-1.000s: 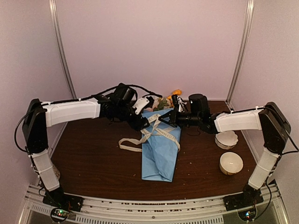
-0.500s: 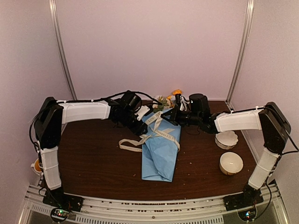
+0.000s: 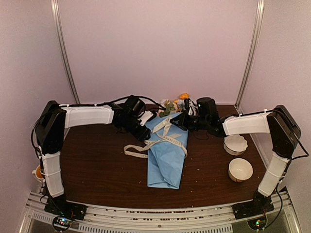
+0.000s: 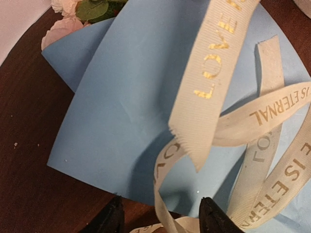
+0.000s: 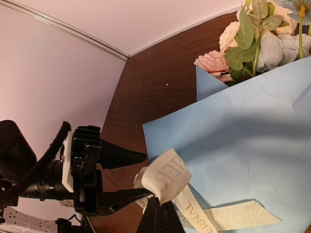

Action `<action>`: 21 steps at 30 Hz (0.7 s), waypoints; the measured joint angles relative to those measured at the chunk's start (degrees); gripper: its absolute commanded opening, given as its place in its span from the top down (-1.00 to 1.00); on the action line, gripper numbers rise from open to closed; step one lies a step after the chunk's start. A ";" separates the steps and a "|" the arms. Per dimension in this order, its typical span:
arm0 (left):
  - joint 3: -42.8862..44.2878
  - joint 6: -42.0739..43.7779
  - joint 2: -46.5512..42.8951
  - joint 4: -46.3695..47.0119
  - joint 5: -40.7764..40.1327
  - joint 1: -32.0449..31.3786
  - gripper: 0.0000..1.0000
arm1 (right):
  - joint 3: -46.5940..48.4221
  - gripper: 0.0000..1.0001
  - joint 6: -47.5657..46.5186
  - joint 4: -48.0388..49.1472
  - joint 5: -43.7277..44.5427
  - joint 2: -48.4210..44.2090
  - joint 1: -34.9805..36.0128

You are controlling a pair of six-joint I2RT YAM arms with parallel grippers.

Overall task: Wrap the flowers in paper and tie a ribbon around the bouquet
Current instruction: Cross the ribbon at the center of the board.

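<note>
Though the paper already wraps the flowers mid-table, the ribbon lies unknotted across it; the right gripper pinches one strand; the left gripper gapes around another, ungrasped.

Printed capital lettering is recorded on the ribbon. In the left wrist view, "LOVE" is read in gold on the free strand hanging over the blue paper, above its frayed end. "IS ETERNAL" is read on the strand crossing at the right. "IS E", followed by cut-off letters, is read on the strand below it. In the right wrist view, "ERNAL" is legible on the lower strand; the letters on the folded loop are partly hidden. In the top view the lettering is too small to be read.
</note>
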 measured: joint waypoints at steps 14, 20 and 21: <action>-3.02 -1.16 1.99 1.88 5.88 2.99 0.76 | 5.57 1.00 -1.99 -2.86 -0.04 3.23 -0.39; -8.72 -0.55 -1.73 4.20 8.26 2.95 0.96 | 9.29 1.00 -3.08 -5.46 0.59 7.21 -0.92; -9.60 -0.31 -2.89 4.31 8.41 2.95 0.97 | 10.08 1.00 -3.43 -6.14 0.81 8.09 -0.96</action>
